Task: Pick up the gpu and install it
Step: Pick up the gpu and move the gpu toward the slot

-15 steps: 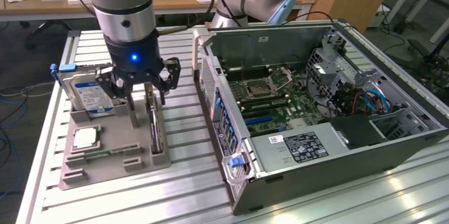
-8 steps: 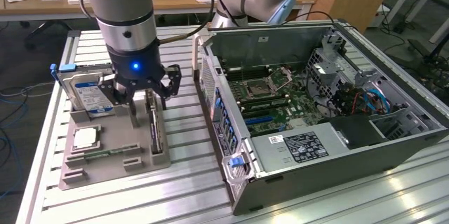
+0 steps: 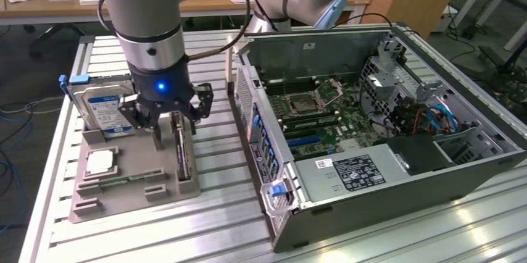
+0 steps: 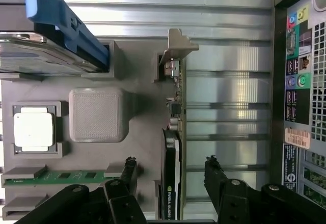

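Approach stage of the pick-up is what we judge to be in hand: nothing is lifted and nothing is installed.

The gripper (image 3: 174, 128) hangs low over the grey holder (image 3: 123, 204) on the slatted bench. Its claw stands wide and holds nothing. In the wrist view the two dark fingers (image 4: 130, 170) flank the gpu (image 4: 173, 147), one on each broad side, with bare gaps between pads and card, so we record no contact.

The gpu stands on edge in its slot of the holder, upright, with its metal bracket toward the far end from the claw. In the exterior view it lies toward the open computer case (image 3: 461, 170) and just beside it, while the hard drive (image 3: 103, 105), processor chip (image 3: 99, 162) and memory stick (image 3: 123, 181) sit toward the exterior view's left.

In our judgement a sound grip calls for the claw to be centred across the thin card, low enough to catch its body and not only its top edge, and closed squarely so that the card does not tilt in its slot. The fit of card to slot cannot be judged from here.
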Controlling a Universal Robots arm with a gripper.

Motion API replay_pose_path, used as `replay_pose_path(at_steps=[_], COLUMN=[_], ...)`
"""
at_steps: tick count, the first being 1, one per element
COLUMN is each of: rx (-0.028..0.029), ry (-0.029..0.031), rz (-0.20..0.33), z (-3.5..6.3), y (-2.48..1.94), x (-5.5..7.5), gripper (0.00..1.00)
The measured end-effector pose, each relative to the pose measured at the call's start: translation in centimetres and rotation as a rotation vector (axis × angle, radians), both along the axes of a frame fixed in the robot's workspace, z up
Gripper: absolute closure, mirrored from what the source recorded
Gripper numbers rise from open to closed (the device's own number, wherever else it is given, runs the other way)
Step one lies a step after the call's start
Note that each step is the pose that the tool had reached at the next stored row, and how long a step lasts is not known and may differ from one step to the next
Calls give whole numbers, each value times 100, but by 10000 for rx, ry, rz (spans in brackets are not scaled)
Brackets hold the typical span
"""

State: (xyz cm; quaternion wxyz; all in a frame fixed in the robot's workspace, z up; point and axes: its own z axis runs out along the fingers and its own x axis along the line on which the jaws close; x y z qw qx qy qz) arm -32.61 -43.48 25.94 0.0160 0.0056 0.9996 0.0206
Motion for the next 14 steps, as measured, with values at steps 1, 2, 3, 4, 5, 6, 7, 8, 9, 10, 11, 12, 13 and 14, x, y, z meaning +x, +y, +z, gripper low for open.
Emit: replay_pose_path(at_steps=[1,2,3,4,5,6,7,8,9,10,11,12,13,14], rx=[-1,-6,-18,-48,-80,-108,-130,-135,-136,-136,-135,-136,-136,-136], ry=[-1,0,0,0,0,0,-1,-1,0,0,-1,0,0,0], rz=[-7,-15,-21,-26,-32,-38,-45,-50,-58,-68,-79,-94,-109,-119], z=[-18,-36,-49,-58,-70,-81,-95,-112,-127,-144,-164,-181,-199,-217], y=[0,-2,-5,-7,-8,-8,-8,-8,-8,-7,-7,-7,-7,-7], x=[0,0,0,0,0,0,1,1,0,0,0,0,0,1], gripper=[35,35,35,35,35,35,35,35,35,35,35,35,35,35])
